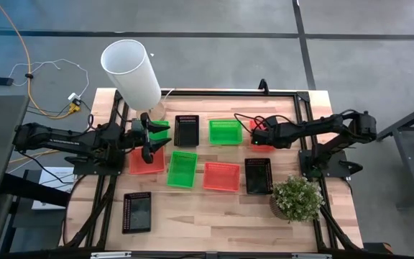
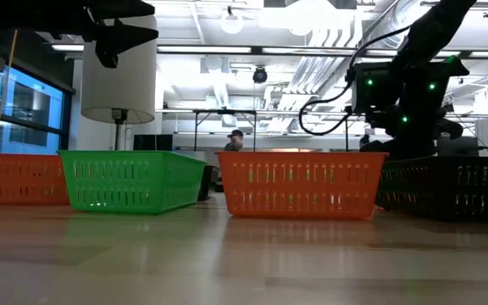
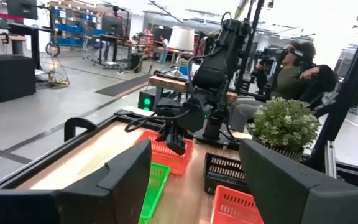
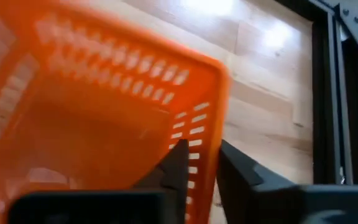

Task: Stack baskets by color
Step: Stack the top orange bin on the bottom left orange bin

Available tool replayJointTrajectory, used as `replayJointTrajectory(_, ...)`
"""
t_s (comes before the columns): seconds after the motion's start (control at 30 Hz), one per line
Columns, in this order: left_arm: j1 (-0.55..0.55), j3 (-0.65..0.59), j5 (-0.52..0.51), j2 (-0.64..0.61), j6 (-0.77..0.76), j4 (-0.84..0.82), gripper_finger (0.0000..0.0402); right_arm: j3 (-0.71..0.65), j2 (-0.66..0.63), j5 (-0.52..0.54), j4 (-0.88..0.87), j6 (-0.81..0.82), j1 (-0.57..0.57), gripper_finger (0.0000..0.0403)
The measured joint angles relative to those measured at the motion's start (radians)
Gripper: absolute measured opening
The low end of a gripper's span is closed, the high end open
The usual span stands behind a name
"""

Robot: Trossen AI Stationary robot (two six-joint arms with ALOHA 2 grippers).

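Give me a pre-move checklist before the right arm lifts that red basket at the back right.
1. Right gripper astride the wall of the red basket, one finger inside, one outside: ok.
2. Jaws fully clamped on that wall: cannot tell; a narrow gap shows around it.
3. Basket level on the table: cannot tell.
4. Left gripper open, holding nothing, far off above the table's left side: ok.
5. Red target free for stacking: the red basket in the front row lies empty: ok.
6. Green basket beside the grip is apart from the gripper: ok.
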Motion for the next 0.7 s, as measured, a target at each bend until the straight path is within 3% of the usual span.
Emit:
replayJointTrajectory(0.07, 0.000, 0.000, 0.000, 0.000, 0.000, 0.000, 0.0234, 0.000, 0.000, 0.020, -0.002, -0.017, 0.000, 0.0011)
replayJointTrajectory(0.3, 0.000, 0.000, -0.004, 0.002, -0.007, -0.003, 0.0234, 0.001, -0.057, 0.174, -0.010, -0.042, 0.026, 0.0004)
replayJointTrajectory(0.57, 0.000, 0.000, -0.087, 0.002, 0.008, 0.004, 0.0234, 0.000, -0.328, 0.442, 0.005, -0.060, 0.244, 0.0001)
replayJointTrajectory(0.7, 0.000, 0.000, -0.076, 0.002, 0.007, 0.004, 0.0234, 0.000, -0.445, 0.525, 0.177, -0.234, 0.391, 0.0001)
